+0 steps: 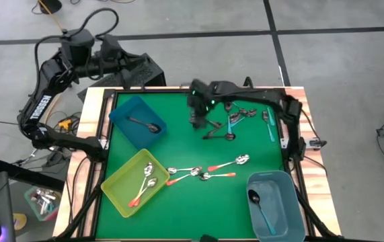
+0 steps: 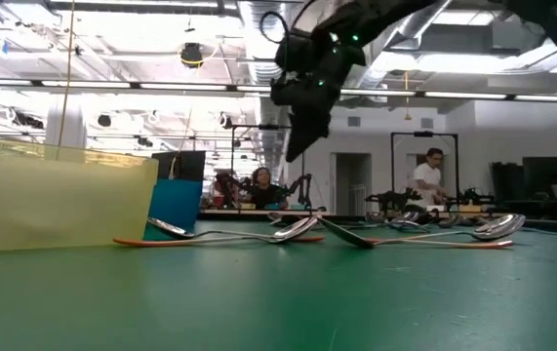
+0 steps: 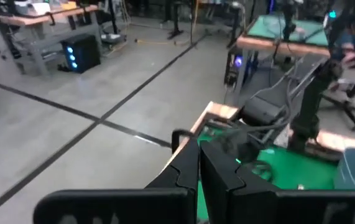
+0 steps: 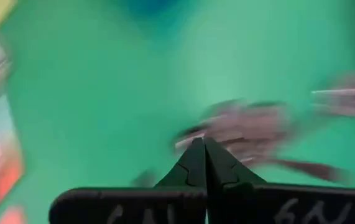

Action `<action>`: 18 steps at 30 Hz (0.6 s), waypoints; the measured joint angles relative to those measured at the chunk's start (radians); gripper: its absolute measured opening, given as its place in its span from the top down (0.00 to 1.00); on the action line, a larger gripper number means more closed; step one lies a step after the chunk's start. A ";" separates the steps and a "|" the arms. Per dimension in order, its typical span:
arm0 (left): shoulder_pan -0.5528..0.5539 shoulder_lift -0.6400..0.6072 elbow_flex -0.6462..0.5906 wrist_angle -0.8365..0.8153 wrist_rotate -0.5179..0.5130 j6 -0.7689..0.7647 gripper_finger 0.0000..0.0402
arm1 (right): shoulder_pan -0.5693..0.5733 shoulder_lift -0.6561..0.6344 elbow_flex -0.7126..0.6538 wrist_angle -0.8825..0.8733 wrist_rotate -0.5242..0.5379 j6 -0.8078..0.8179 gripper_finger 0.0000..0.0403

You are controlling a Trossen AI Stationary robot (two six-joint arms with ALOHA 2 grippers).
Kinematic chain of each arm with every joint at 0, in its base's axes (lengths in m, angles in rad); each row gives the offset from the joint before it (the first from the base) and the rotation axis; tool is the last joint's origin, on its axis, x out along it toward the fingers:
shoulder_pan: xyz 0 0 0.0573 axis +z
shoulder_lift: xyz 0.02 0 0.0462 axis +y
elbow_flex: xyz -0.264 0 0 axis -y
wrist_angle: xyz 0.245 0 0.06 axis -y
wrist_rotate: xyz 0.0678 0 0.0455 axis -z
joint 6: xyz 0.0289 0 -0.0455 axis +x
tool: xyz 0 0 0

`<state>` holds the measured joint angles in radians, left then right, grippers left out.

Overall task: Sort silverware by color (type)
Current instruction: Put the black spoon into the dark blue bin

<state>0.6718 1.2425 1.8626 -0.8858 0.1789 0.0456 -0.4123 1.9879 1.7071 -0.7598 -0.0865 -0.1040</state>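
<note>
Bench (image 1: 178,107): open green at centre and along the 12 o'clock edge to the left of the right gripper (image 1: 199,122).

Blue bin (image 1: 138,121) at 10 o'clock, yellow bin (image 1: 134,183) at 8 o'clock, grey-blue bin (image 1: 277,205) at 5 o'clock.

Orange-handled spoons (image 1: 205,171) lie across 6 o'clock, between the yellow and grey-blue bins.

Dark spoon cluster (image 1: 235,121) at 1 o'clock; the right arm, jaws closed, hangs over its left edge.

Left arm folded off the bench at 10 o'clock.
</note>
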 joint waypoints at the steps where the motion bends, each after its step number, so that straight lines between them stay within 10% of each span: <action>1: 0.003 -0.001 0.000 0.003 -0.004 -0.003 1.00 | -0.019 -0.002 -0.002 0.035 0.020 0.065 0.96; 13: 0.008 0.001 0.000 -0.024 -0.009 -0.016 1.00 | -0.096 0.165 -0.007 -0.037 0.015 0.235 0.42; 18: 0.008 0.001 0.000 -0.023 -0.057 -0.014 1.00 | -0.087 0.208 -0.003 -0.006 0.068 0.231 0.37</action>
<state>0.6800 1.2434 1.8626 -0.9085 0.1223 0.0321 -0.4993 2.1960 1.7044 -0.7659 -0.0189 0.1268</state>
